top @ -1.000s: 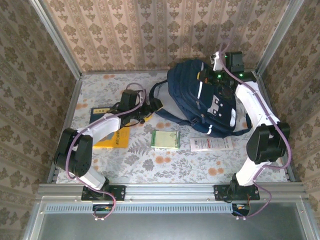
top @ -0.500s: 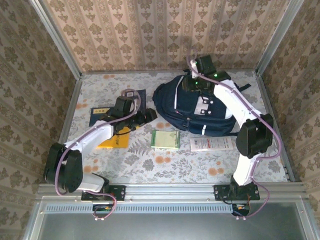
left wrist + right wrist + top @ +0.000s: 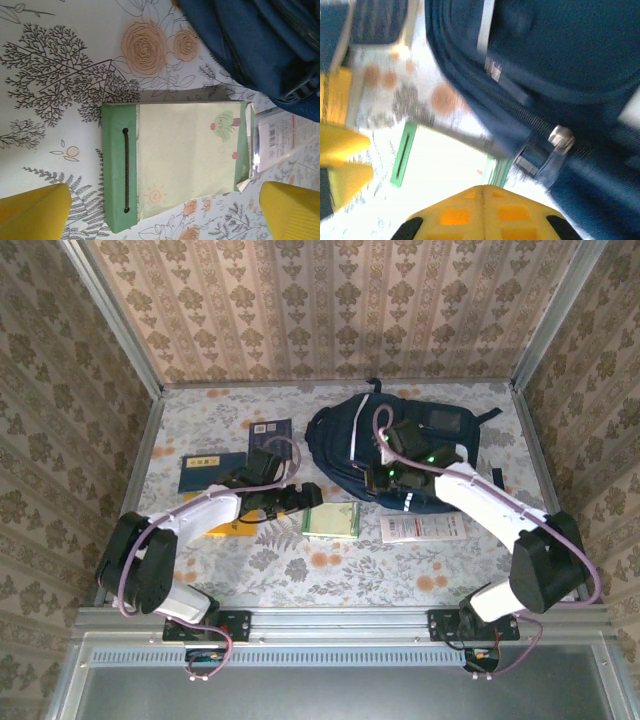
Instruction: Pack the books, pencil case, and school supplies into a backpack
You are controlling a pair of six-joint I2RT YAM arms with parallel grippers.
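Observation:
The navy backpack [image 3: 420,445] lies at the back right of the table. My right gripper [image 3: 373,482] hovers at its near left edge, shut with nothing between the fingers [image 3: 485,212]; the backpack [image 3: 545,65] fills the top of that wrist view. My left gripper [image 3: 300,498] stands open just left of the pale green pad [image 3: 331,521]. The pad [image 3: 175,160] lies flat between its yellow fingers [image 3: 35,212], untouched. The white packet [image 3: 422,529] rests right of the pad. Three books lie at the left: navy [image 3: 270,432], blue [image 3: 205,465] and orange-yellow [image 3: 232,528]. The pencil case is out of view.
Metal frame posts and patterned walls close in the table on three sides. A rail [image 3: 340,620] runs along the near edge by the arm bases. A backpack strap buckle [image 3: 555,145] sits close above my right fingers. The white packet [image 3: 277,137] lies near the pad's right end.
My right arm swung from the backpack's back right round to its near left edge, and the backpack turned and settled flatter. My left gripper moved toward the near edge of the table, up to the green pad.

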